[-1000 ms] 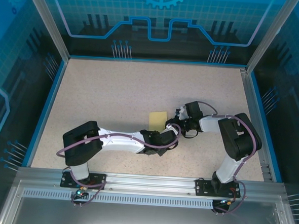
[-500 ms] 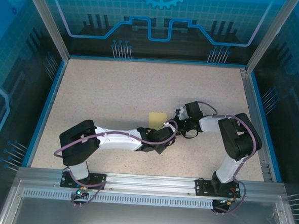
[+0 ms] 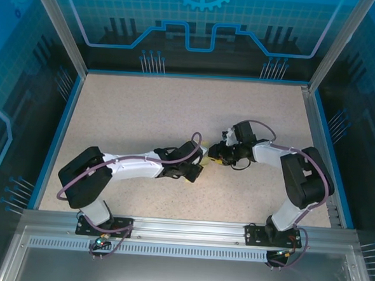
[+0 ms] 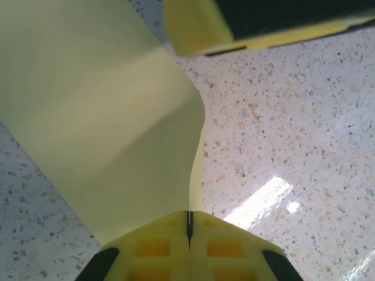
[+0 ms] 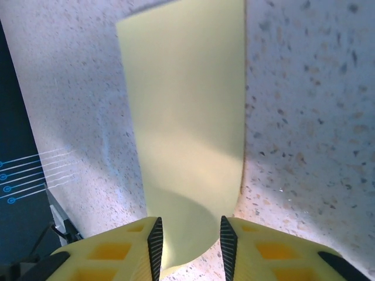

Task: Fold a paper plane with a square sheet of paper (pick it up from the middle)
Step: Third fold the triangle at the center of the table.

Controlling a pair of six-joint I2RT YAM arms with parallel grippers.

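Note:
The square sheet of paper (image 4: 105,117) is pale yellow and bows up off the speckled table in a curve. My left gripper (image 4: 189,225) is shut on one edge of it, the sheet pinched in the thin slit between the jaws. My right gripper (image 5: 188,240) is open, and the sheet's (image 5: 187,129) rounded near edge lies between its ribbed pads without being squeezed. In the left wrist view, one yellow finger of the right gripper (image 4: 193,26) sits just past the paper. From above, the left gripper (image 3: 198,156) and right gripper (image 3: 214,156) meet tip to tip at mid-table, hiding most of the sheet (image 3: 204,144).
The speckled beige table (image 3: 144,112) is bounded by a blue rim and aluminium posts, with glass walls behind. A dark wall with thin white pins (image 5: 23,164) shows at the left of the right wrist view.
The left arm swung up and left, and its gripper closed on the sheet, which lay flat before and now bows up. The right gripper stayed about where it was.

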